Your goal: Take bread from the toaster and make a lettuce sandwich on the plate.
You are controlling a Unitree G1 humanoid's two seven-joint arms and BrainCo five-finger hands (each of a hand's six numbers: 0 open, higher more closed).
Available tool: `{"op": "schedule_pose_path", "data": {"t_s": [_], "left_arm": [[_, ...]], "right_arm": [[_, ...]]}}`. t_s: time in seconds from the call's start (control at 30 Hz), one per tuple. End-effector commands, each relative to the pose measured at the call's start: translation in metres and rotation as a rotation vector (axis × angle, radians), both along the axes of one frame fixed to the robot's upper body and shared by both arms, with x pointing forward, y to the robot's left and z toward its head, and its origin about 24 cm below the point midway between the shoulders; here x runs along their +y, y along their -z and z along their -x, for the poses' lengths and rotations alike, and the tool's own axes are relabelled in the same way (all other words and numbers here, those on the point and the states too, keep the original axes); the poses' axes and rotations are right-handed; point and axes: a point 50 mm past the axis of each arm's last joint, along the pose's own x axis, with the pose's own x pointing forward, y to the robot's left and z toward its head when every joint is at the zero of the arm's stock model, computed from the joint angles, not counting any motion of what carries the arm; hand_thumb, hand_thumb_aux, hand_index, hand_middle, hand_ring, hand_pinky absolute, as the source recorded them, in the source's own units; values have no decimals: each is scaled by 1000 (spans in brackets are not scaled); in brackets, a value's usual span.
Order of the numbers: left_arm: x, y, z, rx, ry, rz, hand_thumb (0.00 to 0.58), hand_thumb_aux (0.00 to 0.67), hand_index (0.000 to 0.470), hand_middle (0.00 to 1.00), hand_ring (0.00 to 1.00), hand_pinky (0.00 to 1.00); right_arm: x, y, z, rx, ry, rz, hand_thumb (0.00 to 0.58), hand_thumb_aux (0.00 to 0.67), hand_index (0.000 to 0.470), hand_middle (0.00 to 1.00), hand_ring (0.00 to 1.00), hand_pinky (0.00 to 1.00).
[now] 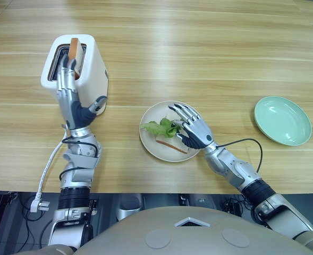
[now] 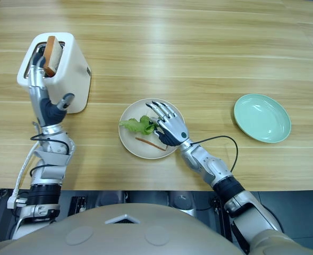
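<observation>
In the upper left, the white toaster [image 1: 90, 69] has a bread slice [image 1: 76, 50] standing out of its slot. The left hand [image 1: 74, 103] lies up the toaster's side, fingers straight beside that slice and thumb splayed away, gripping nothing. At centre, the plate [image 1: 157, 112] carries lettuce [image 1: 159, 127] over a second slice [image 1: 172, 144]. The right hand [image 1: 196, 130] is above them, thumb and index finger pinching the lettuce. At right lies a green dish [image 1: 282, 120].

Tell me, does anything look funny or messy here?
The toaster's plug is loose, dangling past the table's front edge. The lettuce lies off-centre, reaching the plate's left rim.
</observation>
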Motion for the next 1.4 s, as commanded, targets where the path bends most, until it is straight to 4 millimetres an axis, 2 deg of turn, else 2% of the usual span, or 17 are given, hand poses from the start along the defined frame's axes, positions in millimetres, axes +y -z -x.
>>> {"op": "schedule_pose_path", "data": {"t_s": [0.03,0.27,0.3,0.33,0.37,0.67,0.9,1.1,1.33,1.37,1.4], "left_arm": [[23,-12,2,-30,-120,-39,0,0,0,0,0,0],[38,-15,3,-14,-196,-72,0,0,0,0,0,0],[40,-14,2,0,-203,-75,0,0,0,0,0,0],[41,-14,1,14,-208,-77,0,0,0,0,0,0],[43,-13,-2,37,-214,-80,0,0,0,0,0,0],[53,-5,-24,252,-230,-175,0,0,0,0,0,0],[57,-1,-41,375,-233,-333,0,0,0,0,0,0],[60,-4,-54,436,-241,-386,0,0,0,0,0,0],[74,-4,-63,515,-301,-426,0,0,0,0,0,0],[76,-4,-63,516,-307,-423,75,45,31,0,0,0],[77,-5,-63,514,-311,-418,75,45,31,0,0,0]], "right_arm": [[-16,-2,-3,-20,63,47,580,670,460,0,0,0],[-18,-4,-5,-31,67,65,580,670,460,0,0,0],[-18,-3,-4,-24,62,68,578,631,433,0,0,0],[-18,-2,-3,-17,60,73,552,523,359,0,0,0],[-19,0,-1,-8,60,81,0,0,0,0,0,0],[-27,10,5,61,61,151,0,0,0,0,0,0],[-42,9,6,63,107,179,0,0,0,0,0,0],[-57,3,7,43,159,178,0,0,0,0,0,0],[-57,-3,8,20,168,134,0,0,0,0,0,0],[-56,-3,9,19,166,131,0,0,0,0,0,0],[-56,-3,9,19,166,128,0,0,0,0,0,0]]}}
